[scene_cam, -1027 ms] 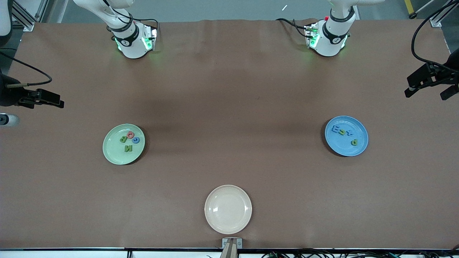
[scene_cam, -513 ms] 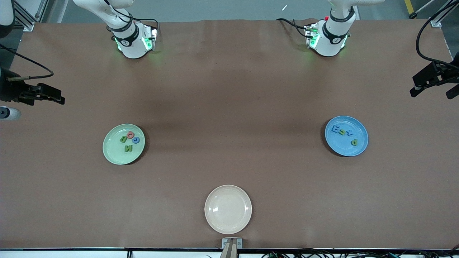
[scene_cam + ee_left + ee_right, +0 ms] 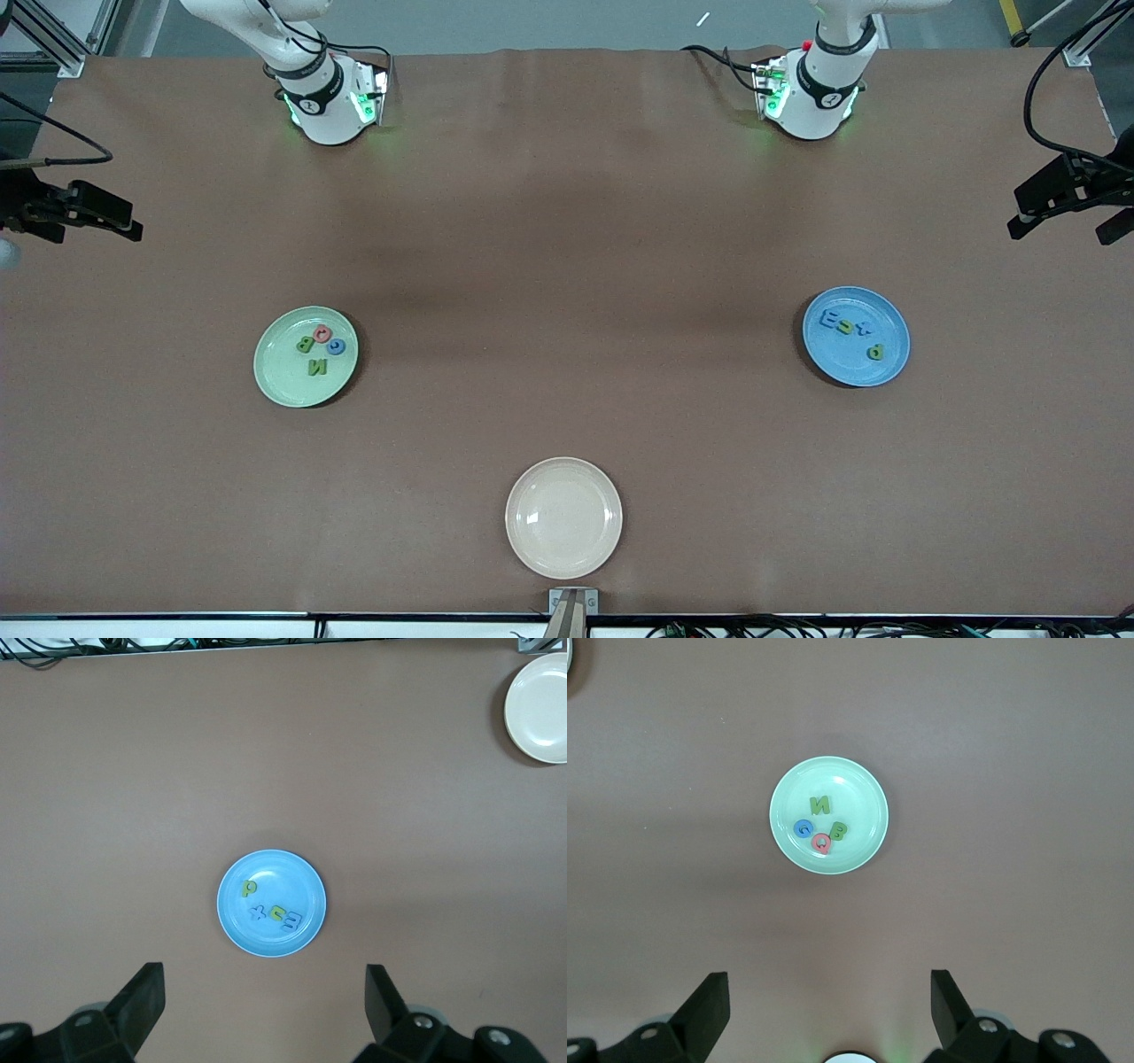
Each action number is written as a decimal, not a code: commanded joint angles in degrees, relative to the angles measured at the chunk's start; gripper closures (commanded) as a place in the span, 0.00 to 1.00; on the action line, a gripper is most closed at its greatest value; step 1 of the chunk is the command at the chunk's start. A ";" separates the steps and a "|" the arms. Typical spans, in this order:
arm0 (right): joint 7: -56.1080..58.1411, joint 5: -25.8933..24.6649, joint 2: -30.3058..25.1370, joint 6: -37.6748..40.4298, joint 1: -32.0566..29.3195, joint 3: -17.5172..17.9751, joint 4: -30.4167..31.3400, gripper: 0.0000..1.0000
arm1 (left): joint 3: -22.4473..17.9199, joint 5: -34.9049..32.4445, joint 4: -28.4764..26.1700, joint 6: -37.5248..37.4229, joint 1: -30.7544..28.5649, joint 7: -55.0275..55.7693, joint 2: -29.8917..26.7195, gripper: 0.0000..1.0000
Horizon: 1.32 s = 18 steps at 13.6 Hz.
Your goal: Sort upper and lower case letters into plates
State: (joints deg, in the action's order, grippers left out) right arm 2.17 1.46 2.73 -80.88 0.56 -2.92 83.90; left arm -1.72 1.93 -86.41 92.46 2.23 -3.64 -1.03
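The right tool (image 3: pixel 89 217), hanging wide apart over the bench (image 3: pixel 567 221) edge at the right arm's end, has drifted toward the robots' edge and outward. The left tool (image 3: pixel 1067 204), over the edge at the left arm's end, has barely shifted, jaws just as wide.

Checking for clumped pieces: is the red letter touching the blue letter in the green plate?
Not touching: the right wrist view shows the red letter just clear of the blue letter.

Four toy letters (image 3: pixel 319 348) lie in the pale green round plate (image 3: pixel 276 381) toward the right arm's end of the bench (image 3: pixel 567 266), four more toy letters (image 3: pixel 849 330) in the blue round plate (image 3: pixel 890 363) toward the left arm's end — the cream-white round plate (image 3: pixel 563 517) between them, nearer the camera.
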 commanded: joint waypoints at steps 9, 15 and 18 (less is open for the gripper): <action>-0.06 -0.14 -7.91 -1.03 -0.74 0.29 6.89 0.00 | -0.04 0.18 0.37 -0.62 -0.21 -1.02 0.15 0.01; 0.38 -0.06 -8.97 -1.21 -0.74 0.38 6.89 0.00 | 0.14 0.10 0.46 -0.62 -0.04 -1.02 0.15 0.01; 0.64 -0.06 -9.05 -1.82 -0.65 0.38 7.33 0.00 | 0.14 0.18 0.46 -0.62 -0.04 -1.02 0.06 0.00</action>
State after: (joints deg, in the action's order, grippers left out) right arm 2.19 1.46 -4.43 -81.35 0.39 -2.99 88.69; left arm -1.66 1.93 -86.42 92.43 2.25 -3.64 -0.86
